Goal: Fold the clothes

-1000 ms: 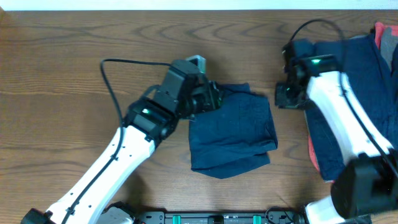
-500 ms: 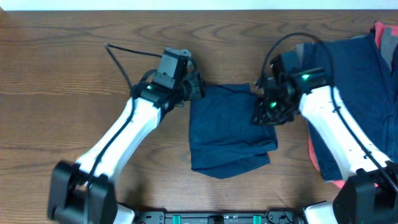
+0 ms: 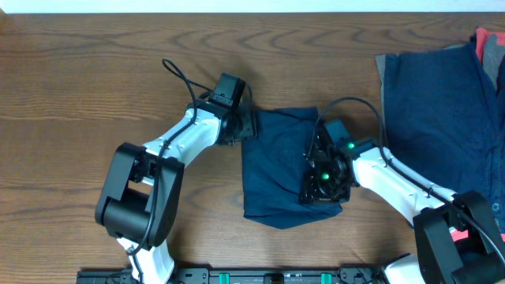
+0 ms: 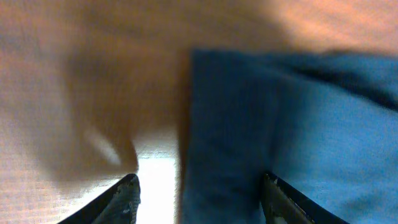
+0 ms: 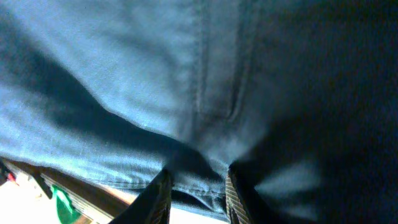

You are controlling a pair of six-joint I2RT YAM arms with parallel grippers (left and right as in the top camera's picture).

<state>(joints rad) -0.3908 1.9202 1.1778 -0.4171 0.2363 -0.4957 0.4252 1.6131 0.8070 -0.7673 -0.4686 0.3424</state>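
Observation:
A folded pair of navy-blue shorts (image 3: 276, 170) lies at the table's centre. My left gripper (image 3: 247, 126) is at its upper left corner. In the left wrist view the jaws (image 4: 199, 190) are wide open and straddle the left edge of the shorts (image 4: 311, 124), one finger over wood, one over cloth. My right gripper (image 3: 317, 188) is down on the lower right part of the shorts. In the right wrist view its fingers (image 5: 197, 186) are close together with a bunched hem of the shorts (image 5: 124, 74) between them.
A pile of clothes lies at the right: navy garments (image 3: 442, 110), a grey one (image 3: 384, 65) at its left edge, and coral-red ones at the far corner (image 3: 488, 39) and near my right arm (image 3: 456, 233). The wooden table (image 3: 79, 95) shows on the left.
My right gripper has left the pile and come down left onto the folded shorts' lower right part. My left arm has swung its wrist to the shorts' upper left corner.

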